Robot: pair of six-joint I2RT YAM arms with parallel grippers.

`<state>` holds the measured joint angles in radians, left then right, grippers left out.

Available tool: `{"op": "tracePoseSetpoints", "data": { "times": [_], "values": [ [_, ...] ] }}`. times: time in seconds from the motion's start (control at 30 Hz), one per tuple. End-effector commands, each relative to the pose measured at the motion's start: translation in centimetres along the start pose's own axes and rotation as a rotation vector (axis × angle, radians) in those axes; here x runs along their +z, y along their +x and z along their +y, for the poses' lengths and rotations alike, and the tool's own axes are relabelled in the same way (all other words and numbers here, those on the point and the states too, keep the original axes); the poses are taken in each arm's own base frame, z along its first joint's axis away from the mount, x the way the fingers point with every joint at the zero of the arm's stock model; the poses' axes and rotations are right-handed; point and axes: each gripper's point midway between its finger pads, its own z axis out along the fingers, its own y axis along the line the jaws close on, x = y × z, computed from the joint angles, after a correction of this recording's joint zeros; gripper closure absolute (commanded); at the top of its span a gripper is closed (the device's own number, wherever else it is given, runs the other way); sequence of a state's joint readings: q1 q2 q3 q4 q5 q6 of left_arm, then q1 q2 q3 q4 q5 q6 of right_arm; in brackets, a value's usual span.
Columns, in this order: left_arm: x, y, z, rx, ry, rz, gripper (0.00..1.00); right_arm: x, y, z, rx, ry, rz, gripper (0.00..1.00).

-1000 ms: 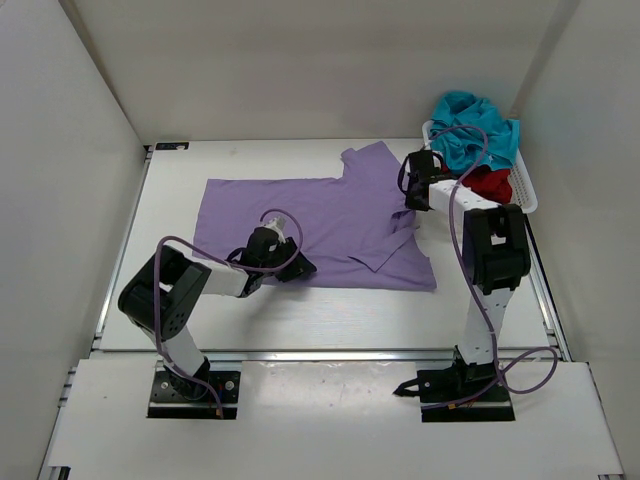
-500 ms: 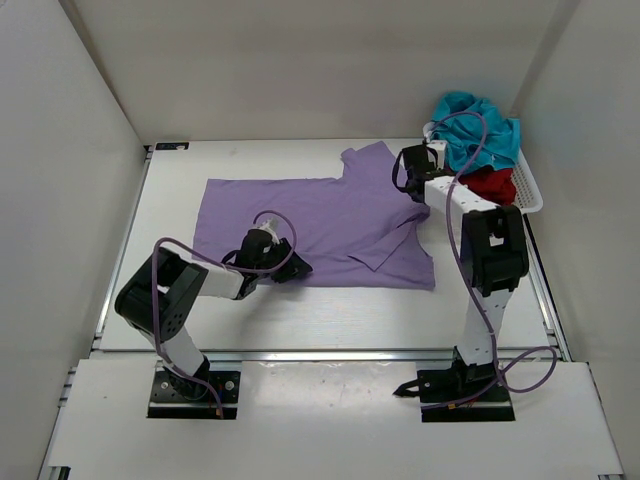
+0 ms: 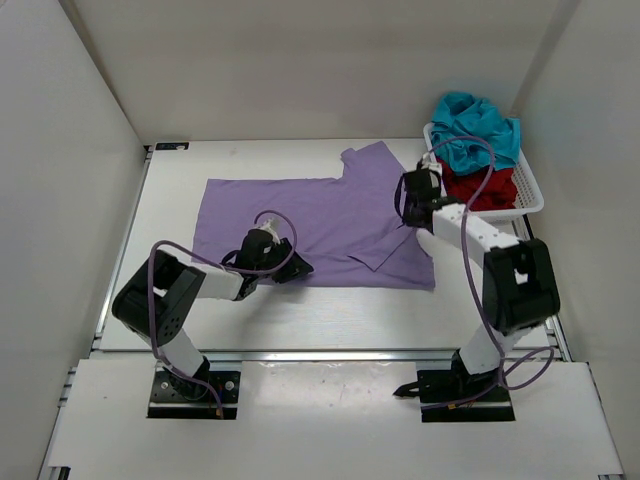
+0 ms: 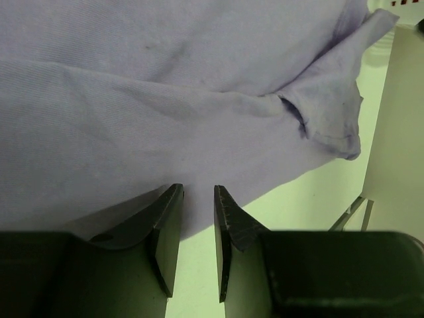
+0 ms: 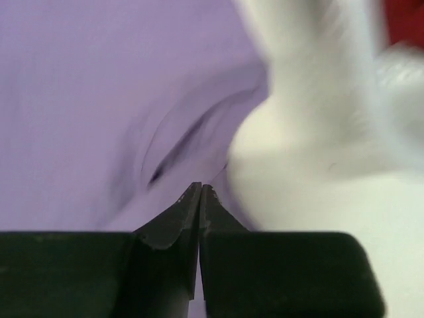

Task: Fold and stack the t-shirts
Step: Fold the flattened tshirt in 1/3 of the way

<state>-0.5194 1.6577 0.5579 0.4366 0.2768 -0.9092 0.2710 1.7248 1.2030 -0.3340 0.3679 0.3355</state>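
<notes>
Table (image 3: pixel 175 190), white, walled on three sides. Item one: left gripper (image 4: pixel 199 192), low over the near edge of the table's middle, its tips at the near hem of the lavender shirt (image 3: pixel 300 215). Its jaws are parted by a narrow gap, with bare table showing between them and no cloth seen clamped. Item two: the lavender shirt, spread mostly flat across the centre of the table, reaching from left of centre to right of centre. One sleeve points toward the far edge. Toward the near right corner a part of the cloth is turned over on itself, leaving a creased flap. Item three: right gripper (image 5: pixel 200 189), at the right-hand border of the lavender shirt, its tips raised above the cloth beside a raised wrinkle. Its jaws are pressed together with no gap. The wrist view is blurred, so it cannot be told whether a pinch of fabric sits between them. Item four: white mesh basket (image 3: pixel 530 195), at the far right corner of the table, holding two crumpled shirts. The dark red shirt (image 3: pixel 490 185) lies low in the basket. The teal shirt (image 3: pixel 480 125) is heaped on top of it and spills over the far rim.
</notes>
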Motion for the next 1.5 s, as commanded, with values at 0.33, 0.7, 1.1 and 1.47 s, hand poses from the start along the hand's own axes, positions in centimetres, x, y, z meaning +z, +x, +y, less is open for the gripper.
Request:
{"op": "tracePoseSetpoints", "data": {
  "times": [0.33, 0.7, 1.1, 1.47],
  "values": [
    [-1.3, 0.0, -2.4, 0.086, 0.051, -0.013, 0.63, -6.7, 11.3, 9.3, 0.105, -0.601, 0.160, 0.76],
    [-1.6, 0.4, -0.9, 0.079, 0.019, -0.008, 0.63, -5.6, 12.1, 9.1, 0.143, -0.583, 0.190, 0.73],
    [-1.2, 0.6, -0.8, 0.080, 0.017, 0.000, 0.63, -5.0, 13.7, 7.0, 0.152, -0.502, 0.197, 0.73],
    [-1.2, 0.8, -0.5, 0.070, 0.017, -0.001, 0.63, -4.8, 12.4, 9.5, 0.210, -0.643, 0.218, 0.86]
  ]
}}
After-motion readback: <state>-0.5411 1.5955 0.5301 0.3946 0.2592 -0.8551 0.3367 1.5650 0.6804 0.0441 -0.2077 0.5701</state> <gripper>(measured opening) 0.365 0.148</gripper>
